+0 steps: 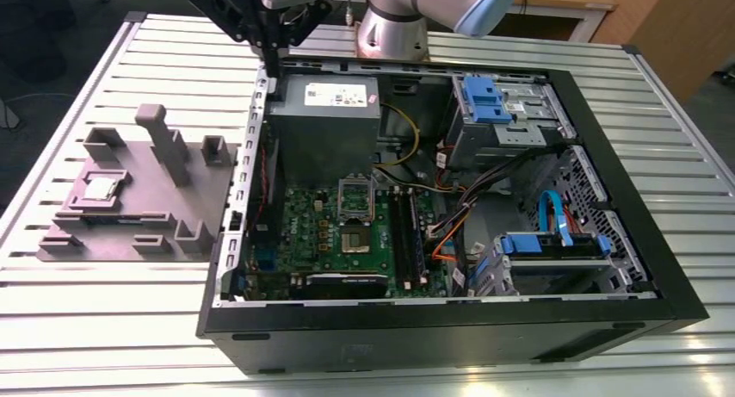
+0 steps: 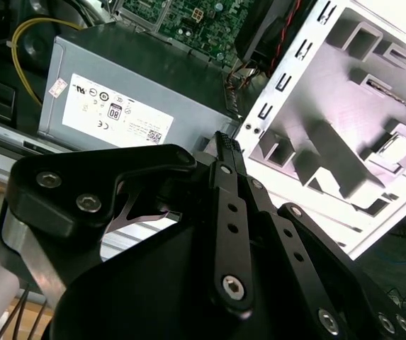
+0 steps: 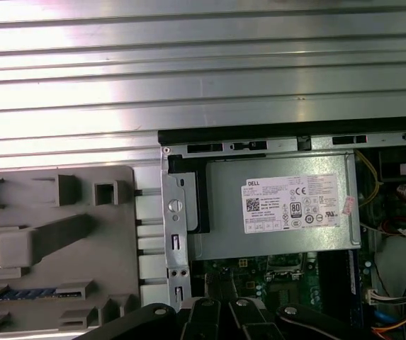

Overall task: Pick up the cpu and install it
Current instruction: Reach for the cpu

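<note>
Evidently nothing is done yet. Open black sheet-metal computer case (image 1: 643,268), green circuit board (image 1: 305,229) inside, is laid on ribbed aluminium surface (image 1: 92,328). Silvery square cpu (image 1: 101,188) is seated, ungrasped, in matte grey moulded holder (image 1: 172,203) beside it. Black claw (image 1: 272,64), pinched together and empty, is held above the far case wall.

Strong glare is seen on the slatted table (image 3: 188,64) in the first wrist view. Dark shadow is seen inside the computer case (image 1: 460,341) in the exterior view.
</note>
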`<state>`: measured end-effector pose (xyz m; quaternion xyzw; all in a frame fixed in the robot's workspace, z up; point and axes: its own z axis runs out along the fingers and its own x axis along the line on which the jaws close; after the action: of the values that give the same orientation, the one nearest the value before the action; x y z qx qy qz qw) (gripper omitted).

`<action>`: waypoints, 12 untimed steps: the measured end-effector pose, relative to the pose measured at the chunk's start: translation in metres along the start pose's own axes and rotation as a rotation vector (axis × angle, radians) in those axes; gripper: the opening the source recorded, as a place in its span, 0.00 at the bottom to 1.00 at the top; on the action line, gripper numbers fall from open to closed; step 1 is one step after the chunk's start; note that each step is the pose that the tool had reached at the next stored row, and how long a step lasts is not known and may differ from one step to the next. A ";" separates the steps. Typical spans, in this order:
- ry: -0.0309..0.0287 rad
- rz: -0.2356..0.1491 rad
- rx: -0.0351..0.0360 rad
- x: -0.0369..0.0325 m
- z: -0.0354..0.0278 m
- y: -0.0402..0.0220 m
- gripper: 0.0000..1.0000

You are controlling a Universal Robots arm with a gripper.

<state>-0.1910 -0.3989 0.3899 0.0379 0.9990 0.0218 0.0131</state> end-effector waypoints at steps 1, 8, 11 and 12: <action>0.0000 0.000 0.0000 0.0004 0.0000 0.0000 0.10; 0.0000 0.000 0.0000 0.0031 -0.0001 -0.0002 0.10; 0.0000 0.000 0.0000 0.0043 -0.0001 -0.0003 0.10; 0.0000 0.000 0.0000 0.0047 -0.0001 -0.0003 0.10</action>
<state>-0.1957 -0.3989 0.3899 0.0379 0.9990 0.0218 0.0131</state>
